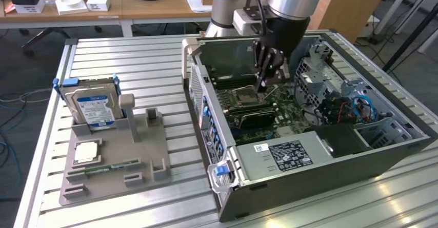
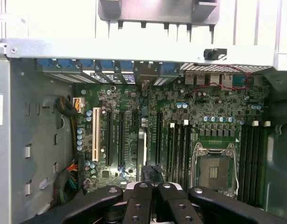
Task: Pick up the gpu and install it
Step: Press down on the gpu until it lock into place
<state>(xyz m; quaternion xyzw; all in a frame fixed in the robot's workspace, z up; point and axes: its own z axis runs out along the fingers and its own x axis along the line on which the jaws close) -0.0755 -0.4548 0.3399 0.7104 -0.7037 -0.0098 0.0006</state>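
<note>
The gpu [image 1: 255,118] stands on edge in a slot of the motherboard [image 1: 287,112] inside the open computer case [image 1: 329,177], showing its dark face. From the wrist it is a thin pale strip [image 2: 142,149] running between the black slots toward the case's rear wall. My gripper [image 1: 263,88] hangs inside the case a little above the card, and whether it touches the card's upper edge I cannot tell. Its black fingers [image 2: 139,200] are drawn together, shut, at the gripper's tip [image 2: 152,179].
On the exterior view's left, a grey parts holder [image 1: 147,151] carries the silver hard drive [image 1: 94,109], a square processor [image 1: 85,152] and a green memory stick [image 1: 110,167]. The power supply [image 1: 287,153] and drive cage [image 1: 321,79] crowd the case. The processor socket [image 2: 213,168] lies beside the card.
</note>
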